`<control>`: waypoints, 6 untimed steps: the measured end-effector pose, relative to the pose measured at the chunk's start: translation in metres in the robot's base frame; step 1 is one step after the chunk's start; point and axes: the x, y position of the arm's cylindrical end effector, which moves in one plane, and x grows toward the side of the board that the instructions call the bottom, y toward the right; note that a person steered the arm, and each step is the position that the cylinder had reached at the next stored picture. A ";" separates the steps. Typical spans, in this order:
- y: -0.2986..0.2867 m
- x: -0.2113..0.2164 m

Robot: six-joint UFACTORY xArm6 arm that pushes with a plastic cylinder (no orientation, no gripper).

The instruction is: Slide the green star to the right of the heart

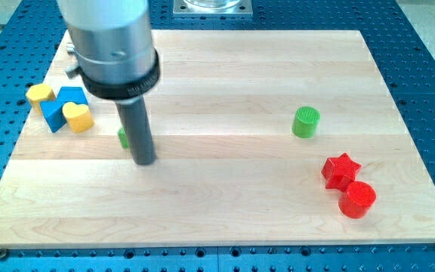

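My tip point(144, 161) rests on the wooden board point(225, 196) at the view's left. A green block point(122, 137), mostly hidden behind the rod, peeks out at the rod's left side; its shape cannot be made out. A yellow heart point(78, 116) lies further left, touching a blue block point(60, 106). The tip is right of and below the heart.
A yellow block point(40, 94) sits at the board's left edge beside the blue block. A green cylinder point(306, 122) stands at the right of centre. A red star point(340, 170) and a red cylinder point(357, 199) lie at the lower right.
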 end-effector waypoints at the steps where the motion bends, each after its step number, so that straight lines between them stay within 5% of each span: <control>1: -0.007 -0.026; 5: -0.005 -0.070; 6: 0.124 -0.081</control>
